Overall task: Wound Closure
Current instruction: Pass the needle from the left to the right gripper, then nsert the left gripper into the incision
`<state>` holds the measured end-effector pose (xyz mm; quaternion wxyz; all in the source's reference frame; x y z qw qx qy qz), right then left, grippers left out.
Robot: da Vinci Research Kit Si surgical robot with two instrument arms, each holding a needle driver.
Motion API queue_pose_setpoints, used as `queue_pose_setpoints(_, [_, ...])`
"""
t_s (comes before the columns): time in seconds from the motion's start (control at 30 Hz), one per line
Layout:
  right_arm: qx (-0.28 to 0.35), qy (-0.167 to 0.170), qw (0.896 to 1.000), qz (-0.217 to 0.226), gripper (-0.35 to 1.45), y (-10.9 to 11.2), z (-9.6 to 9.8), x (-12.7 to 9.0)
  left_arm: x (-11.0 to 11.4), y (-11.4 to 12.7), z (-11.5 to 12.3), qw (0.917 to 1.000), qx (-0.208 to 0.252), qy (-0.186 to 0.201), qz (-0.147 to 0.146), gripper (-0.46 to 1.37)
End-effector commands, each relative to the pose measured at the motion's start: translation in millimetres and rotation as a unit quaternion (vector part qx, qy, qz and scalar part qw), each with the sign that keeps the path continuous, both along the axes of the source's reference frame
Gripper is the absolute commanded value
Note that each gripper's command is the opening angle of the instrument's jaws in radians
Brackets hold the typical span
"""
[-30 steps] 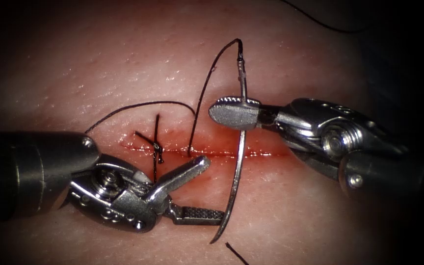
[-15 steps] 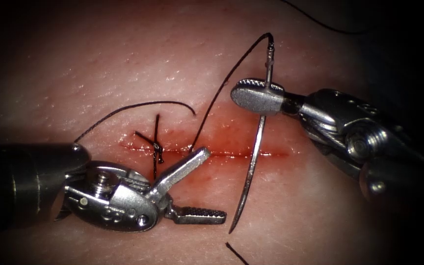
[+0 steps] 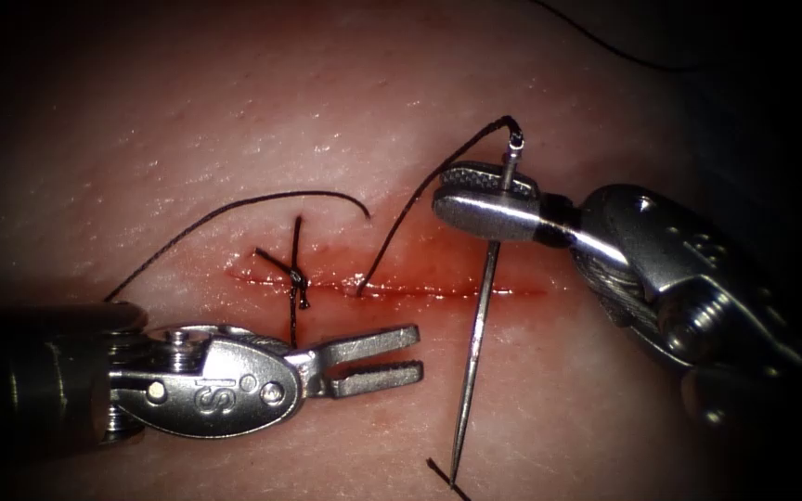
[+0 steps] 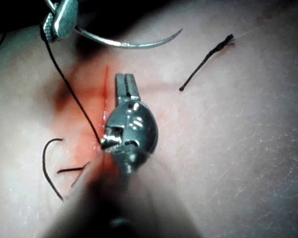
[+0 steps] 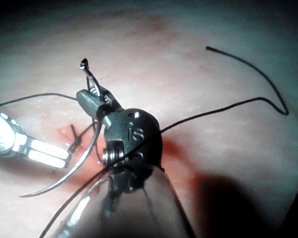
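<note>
The tissue point(image 3: 234, 121) has a red cut point(image 3: 438, 289) running across it. My right tool point(image 3: 489, 197) is shut on the curved needle point(image 3: 475, 334) close to its thread end. The needle hangs free above the tissue, crossing the right part of the cut, tip toward the near side. Thread point(image 3: 420, 199) runs from the needle's end down into the cut at its middle. A tied stitch point(image 3: 299, 278) sits at the cut's left end. My left tool point(image 3: 378, 360) lies just on the near side of the cut, jaws nearly together, holding nothing. The right wrist view shows the right tool point(image 5: 92, 101) gripping the needle point(image 5: 72, 173).
A loose thread tail point(image 3: 262, 199) curves over the tissue beyond the stitch. A short cut piece of thread point(image 3: 443, 473) lies by the needle's tip, seen too as a cut piece point(image 4: 206, 62) in the left wrist view. Red fluid stains the cut's edges.
My left tool's jaws have closed from wide open, and the tool has rolled and drawn back to the left. My right tool has carried the needle to the right, its tip swinging nearer.
</note>
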<state>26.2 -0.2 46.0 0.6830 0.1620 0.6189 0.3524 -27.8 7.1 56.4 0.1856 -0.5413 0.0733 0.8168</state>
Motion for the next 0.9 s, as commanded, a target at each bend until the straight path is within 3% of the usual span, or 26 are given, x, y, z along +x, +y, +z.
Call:
queue_pose_setpoints(0.03, [-0.003,-0.001,1.000,0.001,-0.35,0.0,0.0,-0.1,0.2,0.1,0.3,0.9999,0.013,0.002,0.007,-0.35])
queue_pose_setpoints(0.13, [-0.012,-0.002,1.000,0.000,-0.35,-0.1,0.0,-0.1,1.1,0.6,1.6,0.9992,0.038,0.008,0.013,-0.35])
queue_pose_setpoints(0.33, [-0.031,-0.002,1.000,0.000,-0.35,-0.1,0.0,0.0,1.7,0.6,4.4,0.9943,0.073,0.056,0.054,-0.35])
queue_pose_setpoints(0.9, [-0.087,0.029,0.996,0.022,-0.35,-0.4,-1.0,0.0,2.5,2.2,11.5,0.9889,0.098,0.096,0.057,-0.35])
